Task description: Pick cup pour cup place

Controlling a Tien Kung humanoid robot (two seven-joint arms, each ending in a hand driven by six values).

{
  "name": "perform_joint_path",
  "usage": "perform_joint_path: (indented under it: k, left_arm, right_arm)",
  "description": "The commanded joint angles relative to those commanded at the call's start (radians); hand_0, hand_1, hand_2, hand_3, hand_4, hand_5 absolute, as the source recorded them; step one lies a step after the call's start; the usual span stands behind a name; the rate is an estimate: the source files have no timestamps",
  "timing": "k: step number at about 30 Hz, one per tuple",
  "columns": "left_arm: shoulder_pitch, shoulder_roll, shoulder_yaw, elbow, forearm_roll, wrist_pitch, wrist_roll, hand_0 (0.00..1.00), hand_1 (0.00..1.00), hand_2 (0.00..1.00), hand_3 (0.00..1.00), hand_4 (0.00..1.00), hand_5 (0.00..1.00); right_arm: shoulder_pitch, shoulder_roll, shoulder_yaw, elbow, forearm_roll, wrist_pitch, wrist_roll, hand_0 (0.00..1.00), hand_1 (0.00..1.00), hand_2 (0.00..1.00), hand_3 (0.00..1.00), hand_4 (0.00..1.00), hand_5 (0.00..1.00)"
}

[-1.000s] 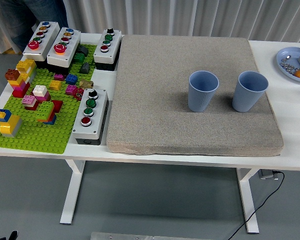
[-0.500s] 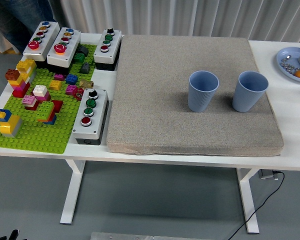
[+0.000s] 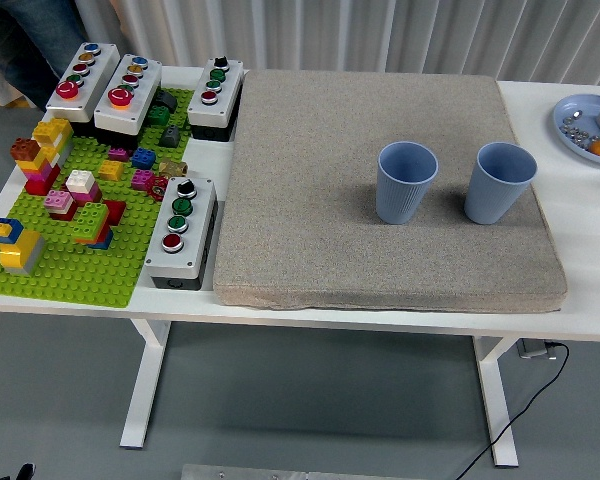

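Standing upright, near each other but apart, on the grey mat (image 3: 380,120) covering the surface: two blue cups (image 3: 407,182) (image 3: 500,183), presumably awaiting pickup. Robot fingers nowhere showing, state unknowable.

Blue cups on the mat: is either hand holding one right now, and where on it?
Nothing is held. Both cups, left and right, stand upright and free on the grey mat; no robot hand is in view.
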Motion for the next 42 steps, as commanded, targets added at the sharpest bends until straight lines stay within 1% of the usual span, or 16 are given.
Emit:
perform_joint_path:
  k: [5,19,26,30,33,36,42]
  left_arm:
    - [0.002,0.001,-0.002,0.000,0.001,0.000,0.000,0.717,0.654,0.729,0.656,0.473,0.986]
    - [0.001,0.000,-0.013,0.000,0.008,0.003,0.000,0.719,0.652,0.729,0.656,0.473,0.987]
    - [-0.002,0.000,-0.011,0.000,0.006,0.002,-0.001,0.717,0.654,0.730,0.656,0.473,0.988]
    - [-0.001,0.000,-0.010,0.000,0.005,0.002,-0.001,0.717,0.653,0.730,0.657,0.473,0.988]
    - [0.001,-0.001,-0.012,0.000,0.008,0.001,0.000,0.717,0.653,0.730,0.657,0.473,0.988]
    - [0.001,-0.002,-0.012,0.000,0.008,0.001,0.000,0.717,0.653,0.730,0.657,0.474,0.989]
    - [-0.003,-0.003,-0.012,0.000,0.007,0.001,-0.001,0.717,0.653,0.730,0.657,0.474,0.989]
  right_arm:
    - [-0.002,0.005,0.008,-0.001,0.022,0.013,-0.002,0.915,0.810,0.827,0.893,0.836,0.377]
    - [0.001,0.005,0.019,0.000,0.013,0.016,-0.006,0.915,0.812,0.826,0.900,0.845,0.386]
    - [0.000,0.006,0.028,0.015,0.019,0.014,-0.007,0.915,0.812,0.827,0.900,0.850,0.386]
    - [-0.008,0.013,0.045,0.031,0.044,0.013,0.001,0.911,0.811,0.827,0.899,0.848,0.389]
    - [-0.014,0.016,0.055,0.038,0.058,0.023,0.003,0.911,0.811,0.827,0.899,0.848,0.389]
    - [-0.019,0.018,0.060,0.050,0.059,0.026,0.008,0.904,0.810,0.826,0.899,0.848,0.393]
    - [-0.017,0.018,0.066,0.053,0.050,0.025,0.013,0.903,0.810,0.824,0.899,0.847,0.393]
